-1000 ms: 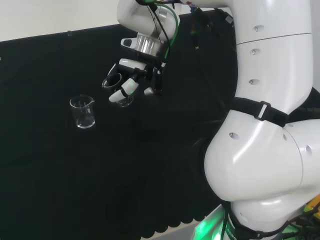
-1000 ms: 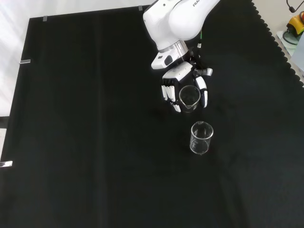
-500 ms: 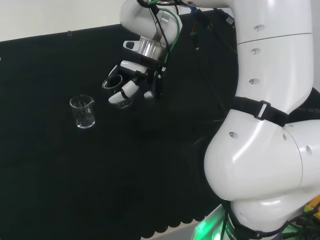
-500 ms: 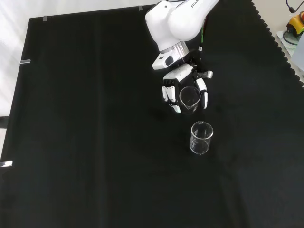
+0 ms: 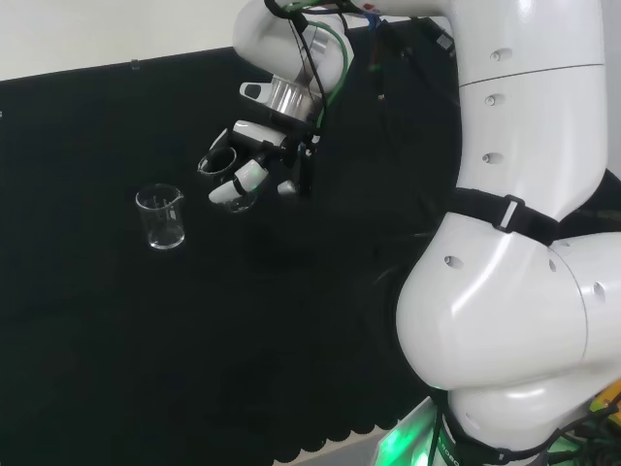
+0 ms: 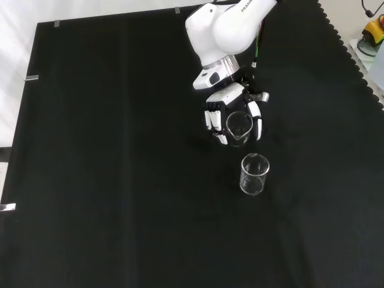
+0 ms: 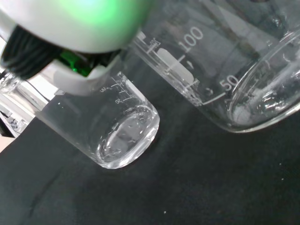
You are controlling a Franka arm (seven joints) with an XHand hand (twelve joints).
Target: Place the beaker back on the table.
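beaker (image 6: 239,127) hanging above the cloth (image 6: 120,180), not yet set down.
hand (image 6: 233,114) is curling its fingers around the glass wall, carrying it roughly upright just short of a second beaker (image 6: 254,174) standing on the cloth; judging by the gap, it is keeping clear to avoid knocking that one.

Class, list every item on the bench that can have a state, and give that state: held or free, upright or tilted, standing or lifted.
Hand: fingers curled round a clear beaker.
Held beaker: gripped by the hand, mouth up, base near the cloth; contact cannot be told.
Second beaker: free, upright on the black cloth, apart from the hand.
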